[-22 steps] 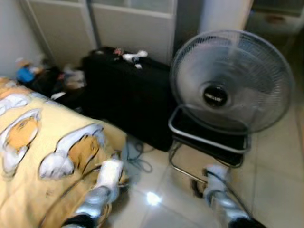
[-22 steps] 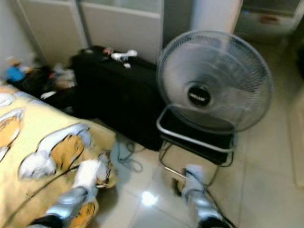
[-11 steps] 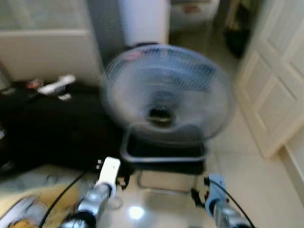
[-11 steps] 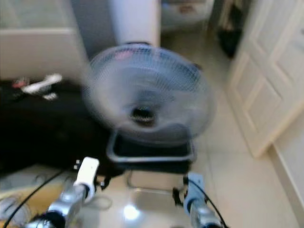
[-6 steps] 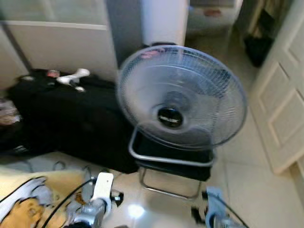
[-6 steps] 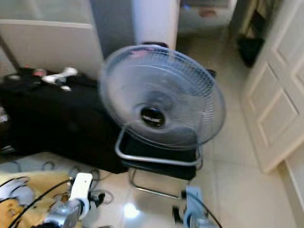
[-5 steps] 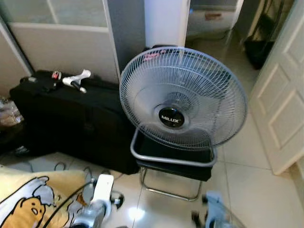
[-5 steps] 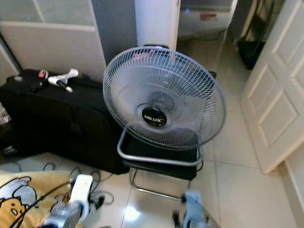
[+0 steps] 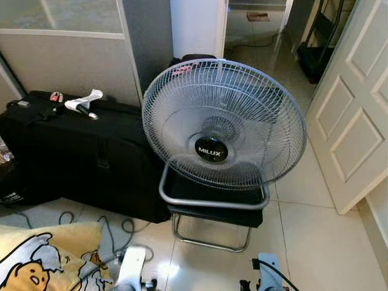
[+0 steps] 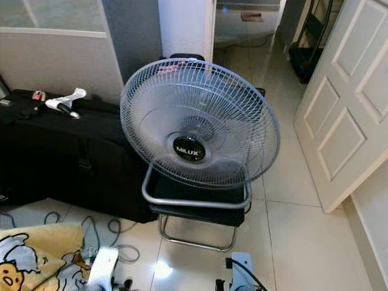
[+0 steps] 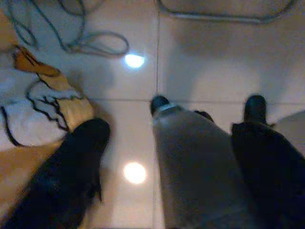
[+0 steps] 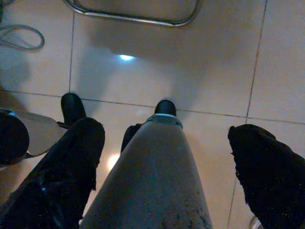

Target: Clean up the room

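Standing on a pale tiled floor (image 9: 315, 242), I face a big grey fan (image 9: 223, 124) with a round wire cage, sitting on a black seat with a chrome tube frame (image 9: 212, 209). To my left of it lies a long black case (image 9: 79, 154) against the wall, touching or just beside the fan's seat. On top of the case sits small clutter: a white crumpled item (image 9: 85, 102) and a small red-and-white thing (image 9: 56, 96), too small to identify. Grey cables (image 9: 124, 233) loop on the floor in front of the case. A yellow blanket with cartoon print (image 9: 45, 257) lies at my lower left, its edge near the cables. A white panelled door (image 9: 357, 103) stands at my right.

My left claw (image 11: 169, 148) hangs low over the tiles, fingers spread, gripping nothing; the blanket edge (image 11: 57, 102) and a cable loop (image 11: 95, 45) lie just beside it on the floor. My right claw (image 12: 164, 157) also hangs over bare tile, fingers spread and empty, with the chrome frame (image 12: 133, 14) a bit ahead. The clutter on the case is well apart from both claws. My own claw parts show under the wrists.
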Robot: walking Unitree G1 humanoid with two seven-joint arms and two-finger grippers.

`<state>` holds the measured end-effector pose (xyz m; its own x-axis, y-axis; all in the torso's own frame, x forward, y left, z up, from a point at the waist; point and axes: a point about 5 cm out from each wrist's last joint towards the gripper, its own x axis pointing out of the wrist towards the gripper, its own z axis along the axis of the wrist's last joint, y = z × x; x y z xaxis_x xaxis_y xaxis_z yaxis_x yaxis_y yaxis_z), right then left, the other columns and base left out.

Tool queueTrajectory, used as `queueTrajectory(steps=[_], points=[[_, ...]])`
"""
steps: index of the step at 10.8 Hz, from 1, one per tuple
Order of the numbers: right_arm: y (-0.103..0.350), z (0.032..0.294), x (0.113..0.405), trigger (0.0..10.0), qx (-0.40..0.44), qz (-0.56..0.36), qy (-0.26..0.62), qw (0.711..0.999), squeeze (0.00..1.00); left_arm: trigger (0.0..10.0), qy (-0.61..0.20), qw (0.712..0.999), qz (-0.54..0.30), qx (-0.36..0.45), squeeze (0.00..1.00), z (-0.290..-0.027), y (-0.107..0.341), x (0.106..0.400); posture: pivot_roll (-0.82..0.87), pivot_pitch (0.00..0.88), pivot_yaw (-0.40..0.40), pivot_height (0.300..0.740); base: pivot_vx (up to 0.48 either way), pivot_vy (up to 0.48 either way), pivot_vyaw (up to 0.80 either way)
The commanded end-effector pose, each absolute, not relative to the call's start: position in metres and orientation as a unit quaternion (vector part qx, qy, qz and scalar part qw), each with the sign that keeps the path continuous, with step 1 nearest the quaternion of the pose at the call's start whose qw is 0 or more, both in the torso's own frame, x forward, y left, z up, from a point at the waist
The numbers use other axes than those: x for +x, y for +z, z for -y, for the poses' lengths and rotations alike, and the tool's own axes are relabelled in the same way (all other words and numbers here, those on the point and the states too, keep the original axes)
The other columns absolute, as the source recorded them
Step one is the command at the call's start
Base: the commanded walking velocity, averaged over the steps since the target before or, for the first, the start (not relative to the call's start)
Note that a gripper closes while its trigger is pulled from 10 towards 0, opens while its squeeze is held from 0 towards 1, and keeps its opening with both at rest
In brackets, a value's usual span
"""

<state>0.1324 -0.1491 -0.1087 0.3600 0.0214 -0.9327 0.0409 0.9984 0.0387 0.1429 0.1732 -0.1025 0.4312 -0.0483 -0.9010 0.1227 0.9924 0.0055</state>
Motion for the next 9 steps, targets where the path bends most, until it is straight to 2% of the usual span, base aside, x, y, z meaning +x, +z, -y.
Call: queueTrajectory(steps=[1, 9], points=[[-0.1140, 0.1415, 0.1155, 10.0, 0.030, -0.593, 0.004, 0.804, 0.00, 10.0, -0.054, 0.842, -0.536, 0.041, 0.02, -0.1716, -0.1037, 0.1402, -0.05, 0.000, 0.040, 0.740, 0.000, 0.000, 0.00], [-0.1140, 0.1415, 0.1155, 10.0, 0.030, -0.593, 0.004, 0.804, 0.00, 10.0, -0.054, 0.842, -0.536, 0.041, 0.02, -0.1716, -0.1037, 0.1402, -0.05, 0.000, 0.040, 0.740, 0.000, 0.000, 0.00]])
